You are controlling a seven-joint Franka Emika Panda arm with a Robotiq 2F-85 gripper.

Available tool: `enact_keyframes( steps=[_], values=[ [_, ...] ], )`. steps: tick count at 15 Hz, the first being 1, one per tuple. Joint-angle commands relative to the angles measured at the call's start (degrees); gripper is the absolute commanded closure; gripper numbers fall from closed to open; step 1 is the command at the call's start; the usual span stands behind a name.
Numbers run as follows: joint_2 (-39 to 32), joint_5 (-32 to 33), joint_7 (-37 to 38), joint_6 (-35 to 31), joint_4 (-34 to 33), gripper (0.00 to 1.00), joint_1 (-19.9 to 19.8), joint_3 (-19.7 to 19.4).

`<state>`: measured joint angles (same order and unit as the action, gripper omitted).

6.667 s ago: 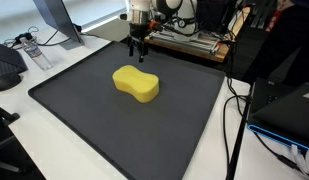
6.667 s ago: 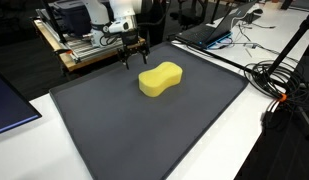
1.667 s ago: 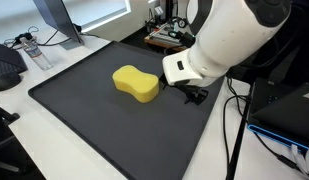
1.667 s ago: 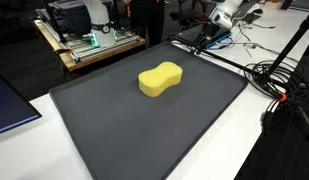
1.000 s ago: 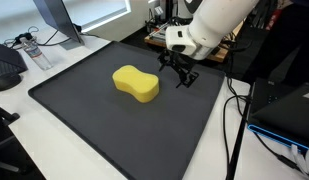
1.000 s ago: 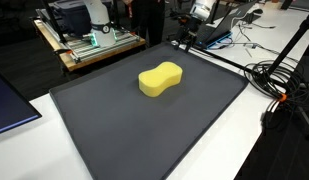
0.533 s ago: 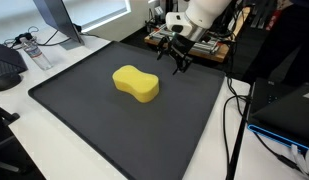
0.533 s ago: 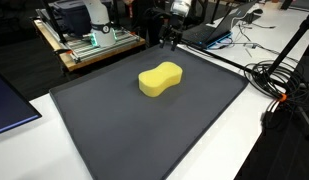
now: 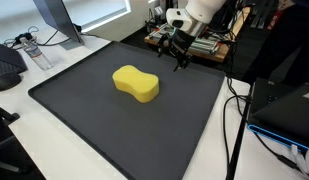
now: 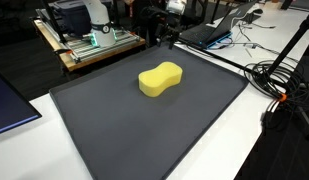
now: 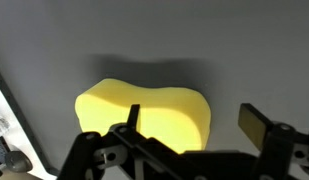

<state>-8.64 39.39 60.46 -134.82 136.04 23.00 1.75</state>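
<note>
Yellow sponge (image 9: 136, 84), peanut-shaped, lying flat near the middle of the dark mat (image 9: 94, 112) on the worktop (image 9: 29, 140). Gripper (image 9: 177, 60) hanging in the air over the mat's far edge, well apart from the sponge, jaws spread wide and holding nothing. Probably light and soft: likely to squash under a firm pinch, then spring back; no fragility to fear, and little tendency to slip. Best taken across the narrow waist between the two lobes, seen in the wrist view (image 11: 144, 115), with a gentle squeeze.

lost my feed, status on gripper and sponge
Gripper open, empty, hovering near edge of mat. Sponge flat mid-mat, untouched. Nothing between them.
</note>
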Motion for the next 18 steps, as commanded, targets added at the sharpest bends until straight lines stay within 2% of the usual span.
enact_keyframes(
  steps=[1,8,14,18],
  values=[
    [0.8,3.1,0.0,-5.1,1.7,0.00,-4.5,2.1],
    [1.1,9.0,0.4,-20.6,6.3,0.00,-11.4,-0.4],
    [-0.6,15.8,1.9,-34.9,8.6,0.00,-14.1,-5.7],
    [-2.6,19.6,3.5,-41.9,8.4,0.00,-14.8,-9.4]
  ],
)
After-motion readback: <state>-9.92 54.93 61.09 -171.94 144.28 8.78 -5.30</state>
